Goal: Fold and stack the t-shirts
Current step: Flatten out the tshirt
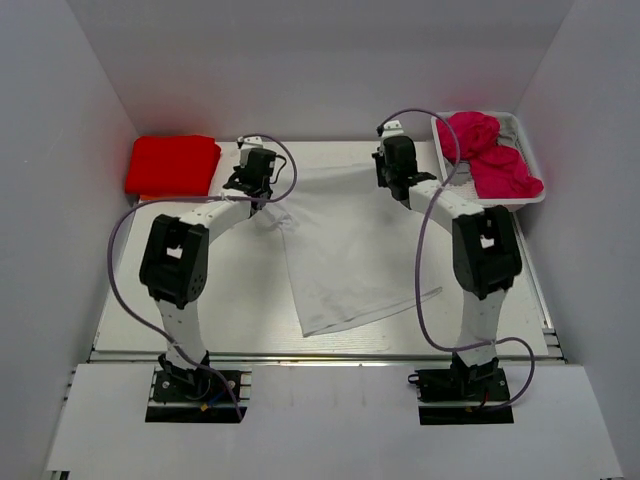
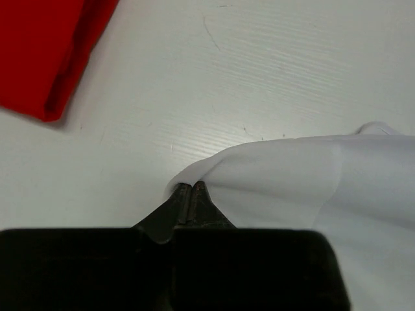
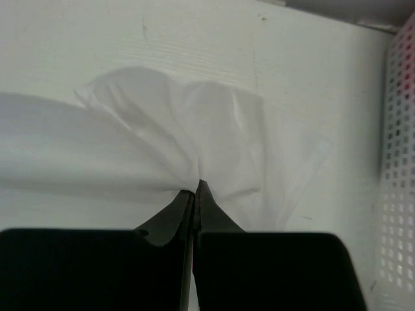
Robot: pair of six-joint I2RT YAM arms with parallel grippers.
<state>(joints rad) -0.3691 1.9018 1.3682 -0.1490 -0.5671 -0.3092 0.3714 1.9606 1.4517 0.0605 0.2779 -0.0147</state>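
**Pinching two far corners of the white t-shirt (image 1: 350, 250), one in each end effector**

I am gripping the white t-shirt at its far edge with both arms. My left end effector (image 2: 189, 188) is pressing its fingers together on a fold of cloth at the shirt's far left corner. My right end effector (image 3: 196, 186) is pinching a bunched gather of the same shirt at the far right corner, and the cloth is fanning out in creases beyond the tips. Between the two pinch points the fabric is stretching across the bench (image 1: 230, 300). The rest of the shirt is lying on the surface and reaching back toward my bases, with its near edge slanting.

A white wire basket (image 1: 530, 150) is sitting at the far right corner of the bench, just beside my right end effector. It is holding magenta-pink t-shirts (image 1: 495, 150), which are lying crumpled in loose lumps and filling most of it. From my right wrist I am seeing only the basket's mesh wall at the edge of the view, apart from the white cloth.

A red t-shirt (image 1: 172, 163) is lying folded at the far left corner of the bench, near my left end effector but not touching the white shirt.
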